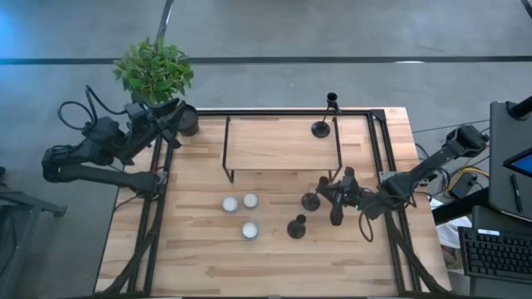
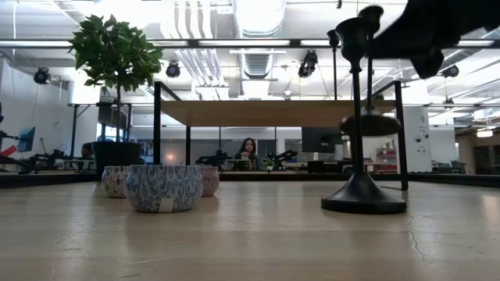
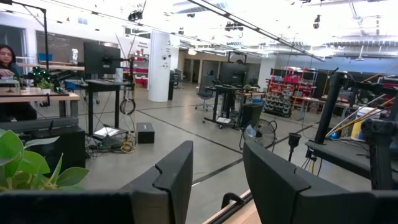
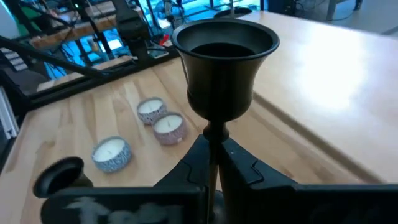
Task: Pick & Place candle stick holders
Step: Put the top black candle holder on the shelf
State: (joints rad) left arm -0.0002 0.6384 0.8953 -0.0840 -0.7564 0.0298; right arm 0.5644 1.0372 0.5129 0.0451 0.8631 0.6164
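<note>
My right gripper point(image 4: 211, 180) is clamped on the thin stem of a black metal candlestick with a flared cup top point(image 4: 225, 68), fingers pinching just under the cup, candlestick upright. In the high view that right gripper point(image 1: 331, 198) sits over the table's right-centre, arm stretched in low from the right edge, wrist pointing left. In the low view the held candlestick's disc base point(image 2: 370, 124) shows above the wooden tabletop point(image 2: 250, 234), not touching it.

Second black candlestick point(image 1: 297, 226) stands on the table just left of my gripper, near the camera in the low view point(image 2: 363, 117). Three small white round tealight candles in patterned tins point(image 1: 240, 213) cluster at centre. Third black candlestick point(image 1: 324, 116) stands farther back on the raised wooden shelf with black metal legs point(image 1: 274, 143).

My left gripper point(image 3: 214, 180) waits at the far left corner beside the green potted plant point(image 1: 155, 71), arm folded, fingers partly apart, holding nothing.
</note>
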